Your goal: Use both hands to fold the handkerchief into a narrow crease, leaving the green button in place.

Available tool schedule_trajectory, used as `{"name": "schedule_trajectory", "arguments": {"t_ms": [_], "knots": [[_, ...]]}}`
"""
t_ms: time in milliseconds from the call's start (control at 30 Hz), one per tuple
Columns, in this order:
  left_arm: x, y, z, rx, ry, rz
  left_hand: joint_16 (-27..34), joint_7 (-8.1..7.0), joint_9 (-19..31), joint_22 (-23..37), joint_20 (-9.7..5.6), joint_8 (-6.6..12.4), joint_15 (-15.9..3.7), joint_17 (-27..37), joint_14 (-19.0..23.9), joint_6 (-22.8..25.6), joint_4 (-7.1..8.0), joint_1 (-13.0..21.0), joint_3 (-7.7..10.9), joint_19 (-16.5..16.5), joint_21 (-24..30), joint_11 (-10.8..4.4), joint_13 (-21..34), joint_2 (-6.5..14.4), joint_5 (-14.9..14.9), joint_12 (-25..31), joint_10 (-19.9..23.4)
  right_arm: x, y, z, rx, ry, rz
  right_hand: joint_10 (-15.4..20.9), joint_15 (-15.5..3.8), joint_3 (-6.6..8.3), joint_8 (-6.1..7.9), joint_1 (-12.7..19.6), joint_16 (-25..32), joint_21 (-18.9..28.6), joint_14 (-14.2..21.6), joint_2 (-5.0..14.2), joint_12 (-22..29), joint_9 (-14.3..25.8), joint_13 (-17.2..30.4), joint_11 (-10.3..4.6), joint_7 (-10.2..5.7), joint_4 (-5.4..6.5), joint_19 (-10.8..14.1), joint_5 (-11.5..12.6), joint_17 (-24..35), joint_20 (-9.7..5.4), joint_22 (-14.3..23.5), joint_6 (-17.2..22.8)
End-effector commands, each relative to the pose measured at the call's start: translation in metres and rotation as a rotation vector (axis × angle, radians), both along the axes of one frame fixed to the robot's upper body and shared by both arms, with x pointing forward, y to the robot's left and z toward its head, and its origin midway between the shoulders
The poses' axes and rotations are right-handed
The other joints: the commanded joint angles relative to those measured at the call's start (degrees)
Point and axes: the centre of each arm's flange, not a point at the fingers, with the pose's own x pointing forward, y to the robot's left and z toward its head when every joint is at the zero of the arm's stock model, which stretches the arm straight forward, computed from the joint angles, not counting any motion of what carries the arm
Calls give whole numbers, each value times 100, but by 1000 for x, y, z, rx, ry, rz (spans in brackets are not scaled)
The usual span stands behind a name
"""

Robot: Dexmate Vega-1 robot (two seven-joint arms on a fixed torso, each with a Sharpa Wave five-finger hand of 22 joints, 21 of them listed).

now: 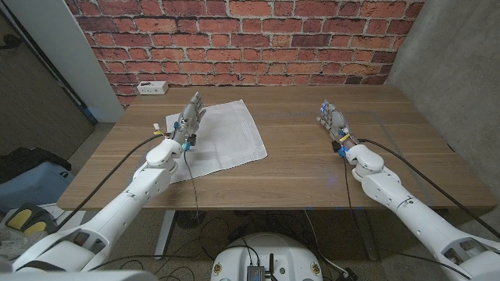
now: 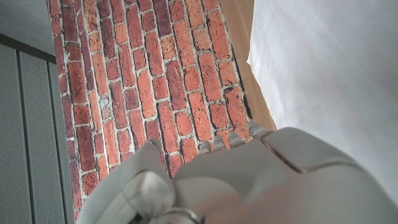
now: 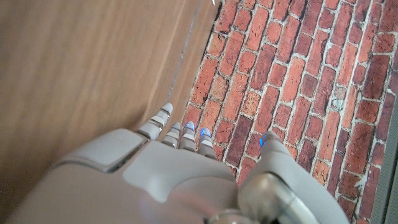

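The white handkerchief (image 1: 228, 137) lies spread on the left half of the wooden table (image 1: 312, 160). It also appears in the left wrist view as white cloth (image 2: 323, 68). My left hand (image 1: 190, 117) is over the cloth's left edge, fingers stretched toward the wall and holding nothing; its back (image 2: 249, 180) is close to the wrist camera. My right hand (image 1: 332, 119) stands over bare wood on the right, well apart from the cloth, fingers extended and empty; its back (image 3: 168, 174) is beside the tabletop (image 3: 74, 62). I cannot make out a green button.
A white power strip (image 1: 152, 88) lies at the table's back left corner. A brick wall (image 1: 250, 39) runs behind the table. Bare wood stretches between the cloth and my right hand.
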Motion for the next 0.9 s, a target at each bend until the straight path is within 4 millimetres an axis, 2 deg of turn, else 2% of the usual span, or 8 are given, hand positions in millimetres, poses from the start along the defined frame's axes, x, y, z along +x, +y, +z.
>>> {"name": "schedule_trajectory", "arguments": {"t_ms": [33,233,433,500,533,600,667,900], "knots": [[-9,10,5,123,-57,-174,35,-3,26,25,-4,33,2,8,-766,-319,-8,54,33,-44,43,-4,24,-3,35,31,-589,-97,99,11,-19,-141,57,10,15,27,37,42,24,39,-40,9,30,30,32,41,-27,2,69,34,21,-16,16,47],[-18,3,12,133,-79,-131,59,-2,26,23,30,57,38,6,-702,-269,-21,47,27,-25,49,-2,24,-4,41,60,-525,-86,89,13,-20,-163,91,20,17,29,38,46,27,40,-30,11,33,30,32,44,-19,-5,74,33,21,-20,15,53],[-30,-6,15,178,-87,-79,100,-34,30,22,237,83,133,4,-535,-182,-49,41,16,50,73,23,27,-13,47,109,-387,-85,81,13,-39,-167,96,107,101,71,58,111,43,37,33,63,63,30,32,127,-30,-49,76,37,12,100,15,111],[-32,-8,15,198,-75,-66,109,-56,31,22,353,98,172,4,-466,-117,-65,42,11,65,76,27,28,-21,48,117,-349,-87,79,11,-45,-165,93,133,132,92,61,144,61,37,93,87,70,30,32,140,-46,-70,80,36,9,119,14,127],[-33,-9,14,206,-72,-63,102,-80,33,25,580,94,189,5,-422,-94,-82,39,5,-45,31,43,30,-30,47,117,-327,-88,79,10,-47,-165,90,148,147,101,64,161,66,40,113,97,73,30,32,155,-51,-82,89,35,8,144,14,138],[-36,-11,14,216,-70,-51,96,-122,36,31,825,102,230,8,-373,-25,-94,28,-4,-205,-25,65,34,-38,45,120,-290,-91,78,9,-57,-163,83,183,177,121,70,192,74,48,149,119,84,30,33,169,-73,-102,114,32,6,167,14,162],[-40,-12,13,224,-68,-36,118,-203,40,42,989,109,404,14,-246,52,-97,7,-15,-258,-28,71,37,-43,39,124,-250,-93,77,8,-68,-161,76,209,188,140,73,223,86,51,196,140,90,30,33,168,-88,-121,125,29,4,193,14,180],[-57,-13,15,290,-70,37,148,-261,45,55,1126,135,592,22,-61,199,-110,-10,-22,-302,-20,155,42,-50,27,165,-96,-102,77,12,-115,-172,43,268,215,182,92,290,94,53,255,181,103,31,34,177,-123,-165,141,19,1,235,14,251]]}}
